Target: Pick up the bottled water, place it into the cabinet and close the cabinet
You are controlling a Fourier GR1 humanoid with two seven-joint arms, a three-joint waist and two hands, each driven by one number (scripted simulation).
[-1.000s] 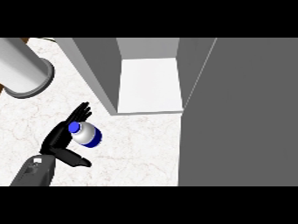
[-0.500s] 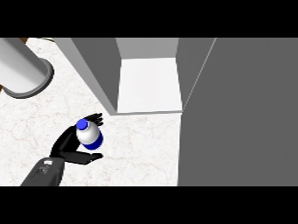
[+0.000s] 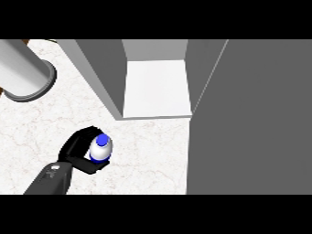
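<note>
Head view: left hand [image 3: 72, 146] curls round blue-capped bottle [image 3: 100, 151].

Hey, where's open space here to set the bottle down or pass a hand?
The white cabinet shelf is bare between its grey walls. The white marble counter is bare between the shelf's front edge, the tall grey door and the black left hand curled round the blue-capped water bottle. Tightest: the strip between the grey cylinder and the cabinet's left wall.

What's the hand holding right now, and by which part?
The left hand holds the bottled water, fingers curled round its white body; the blue cap is clear.
</note>
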